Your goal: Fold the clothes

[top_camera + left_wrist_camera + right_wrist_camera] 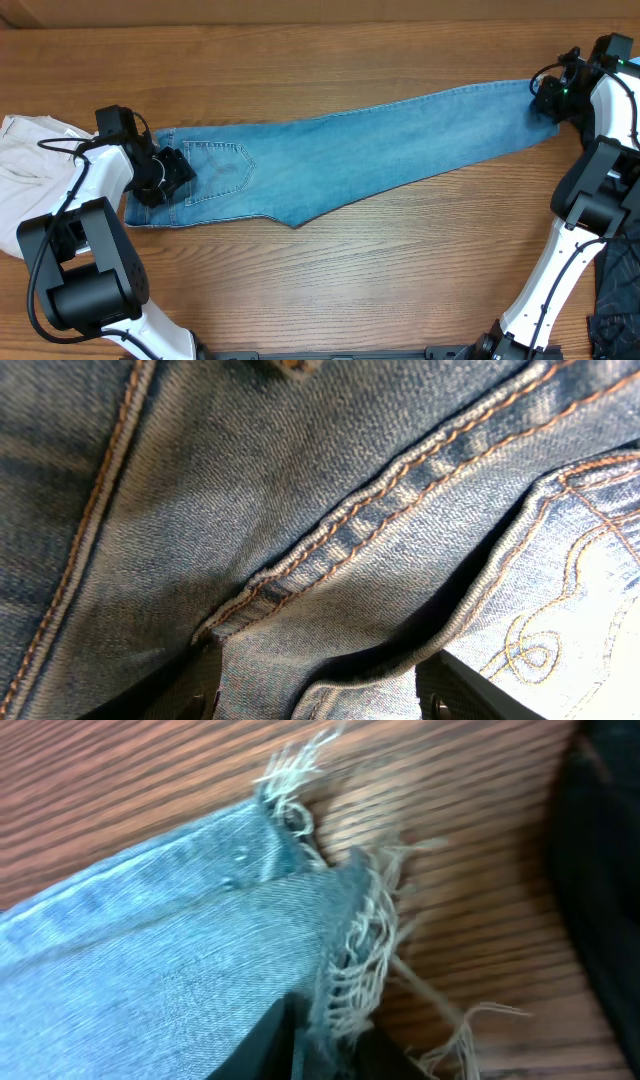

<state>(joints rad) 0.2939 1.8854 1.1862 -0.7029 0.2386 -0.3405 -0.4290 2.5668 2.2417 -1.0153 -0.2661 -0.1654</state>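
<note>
The jeans (380,140) lay flat on the surface (350,290), stretched out in one long band. Their waist end lay just beside the white trousers (25,160) and their legs ran straight away from them, slanting a little toward the far edge as they went. That long axis was what my next move turned on, as I judged it.

My left tool (172,176) sat on the waist end, near the trousers and just beside the back pocket (222,168). Its fingers (195,698) stood apart with a ridge of denim between them. I could not tell whether they pinched that ridge or only straddled it (the wrist view was all seams and stitching, pressed very close).

My right tool (549,96) was at the opposite end, as far from the trousers as the jeans reached. It looked closed down on the frayed hem (355,955), with the corner of the leg caught between its fingers and loose threads spilling onto the wood.

So each arm had the end nearest to it: the left had the waist and the right had the hem. I judged that the fold called for carrying the hem back along the legs toward the trousers and laying it over the waist while the left tool kept that end from sliding. The risk was the hem slipping, since the fringe gave little to hold.
</note>
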